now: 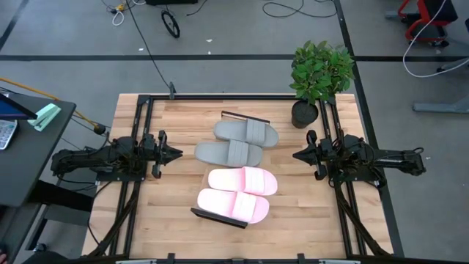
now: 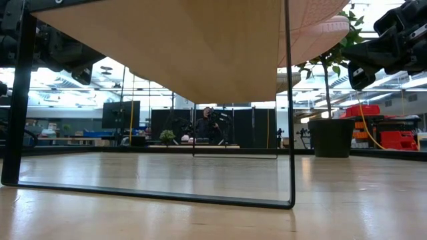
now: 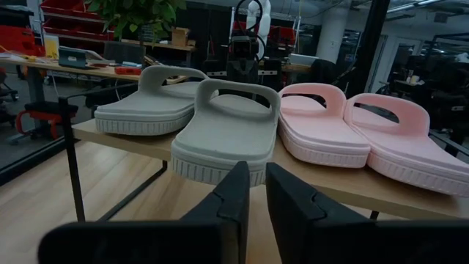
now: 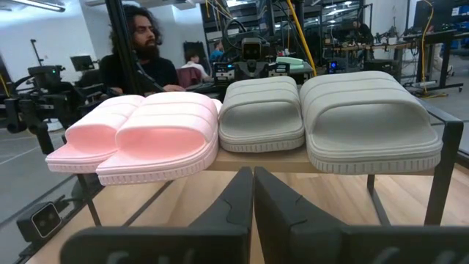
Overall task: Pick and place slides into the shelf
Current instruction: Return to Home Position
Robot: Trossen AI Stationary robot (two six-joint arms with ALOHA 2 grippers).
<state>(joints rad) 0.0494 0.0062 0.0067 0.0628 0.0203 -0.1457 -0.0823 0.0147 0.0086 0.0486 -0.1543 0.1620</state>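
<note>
Slides (image 1: 236,154) cover the shelf (image 3: 344,183) — plank mostly hidden, left gripper (image 1: 178,154), right gripper (image 1: 297,155) alongside, fingers nearly closed

Two grey slides (image 1: 233,153), ribbed soles; two pale pink slides (image 1: 242,180); shelf (image 4: 264,163) light wood, black frame; plant (image 1: 321,70) green.

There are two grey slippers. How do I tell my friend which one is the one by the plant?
Find the wooden table with a potted plant at one corner. A low shelf in the middle holds four slides in a row, two grey, two pink. Yours is the grey slide at the row's plant end; the other grey one sits beside a pink one.
</note>
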